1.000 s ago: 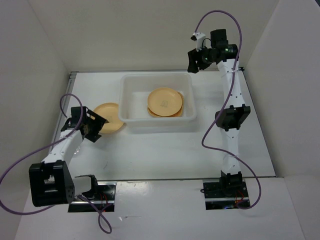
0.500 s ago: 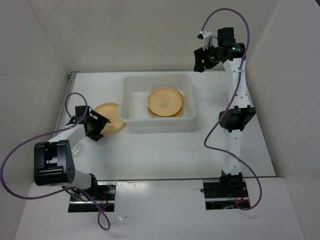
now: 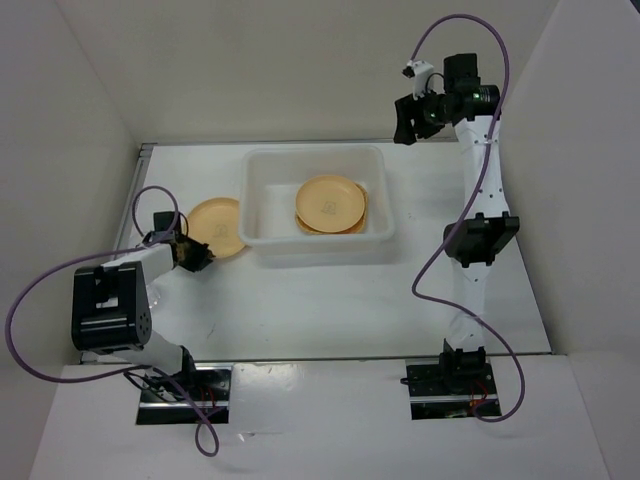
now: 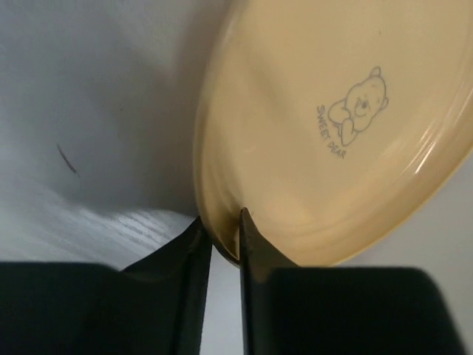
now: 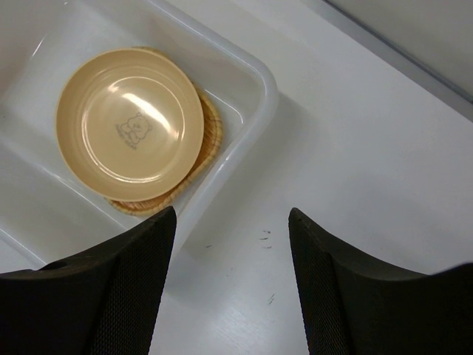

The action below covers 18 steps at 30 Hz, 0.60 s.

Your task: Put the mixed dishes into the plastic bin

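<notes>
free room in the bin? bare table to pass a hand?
Bare: left half of the bin, between its left wall and the round plate stacked on the woven plate; the table in front of the bin to the arm bases and right of it. Crowded left of the bin: left pincer pinches the second plate.

Top camera overlooks everything; right wrist high above bin (image 5: pixel 267 92); left seemingly skims plate (image 4: pixel 332 148).

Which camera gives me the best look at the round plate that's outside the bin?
Left wrist: the round plate fills it, rim between the fingers of the left tool, bear print legible. Top external shows its place, left of the bin, near edge hidden by the tool. Right wrist misses it.
</notes>
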{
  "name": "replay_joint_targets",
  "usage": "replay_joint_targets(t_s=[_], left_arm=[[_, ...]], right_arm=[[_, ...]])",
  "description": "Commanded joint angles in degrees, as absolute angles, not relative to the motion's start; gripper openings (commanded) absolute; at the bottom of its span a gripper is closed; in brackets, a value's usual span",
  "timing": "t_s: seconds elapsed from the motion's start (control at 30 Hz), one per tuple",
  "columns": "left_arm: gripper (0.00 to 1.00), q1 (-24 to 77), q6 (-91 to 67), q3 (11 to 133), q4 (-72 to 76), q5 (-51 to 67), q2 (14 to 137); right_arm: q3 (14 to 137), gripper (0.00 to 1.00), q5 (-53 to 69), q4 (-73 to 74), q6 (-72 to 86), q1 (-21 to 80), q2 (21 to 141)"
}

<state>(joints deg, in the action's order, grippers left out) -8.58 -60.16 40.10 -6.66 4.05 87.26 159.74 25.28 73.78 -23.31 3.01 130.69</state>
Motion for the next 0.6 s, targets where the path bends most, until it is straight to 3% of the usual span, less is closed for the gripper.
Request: replay_joint_targets(t_s=[0.0, 0.07, 0.1, 0.57], left_arm=[[0.2, -8.79, -59.94, 41.66, -5.8, 2.64, 89.38], [0.11, -8.79, -60.55, 43.06, -7.29, 2.02, 89.91], [0.0, -8.79, -60.56, 43.07, -7.29, 1.41, 89.91], [0.0, -7.65, -64.69, 60.28, -17.31, -3.16, 90.44]], right_arm=[[158.82, 0.68, 26.54, 74.53, -23.55, 2.02, 127.18], [158.29, 0.68, 27.16, 74.53, -23.55, 2.02, 127.18], [158.29, 0.68, 27.16, 74.53, -23.55, 2.02, 126.66], [153.72, 0.68, 28.39, 74.53, -24.08, 2.02, 126.65]])
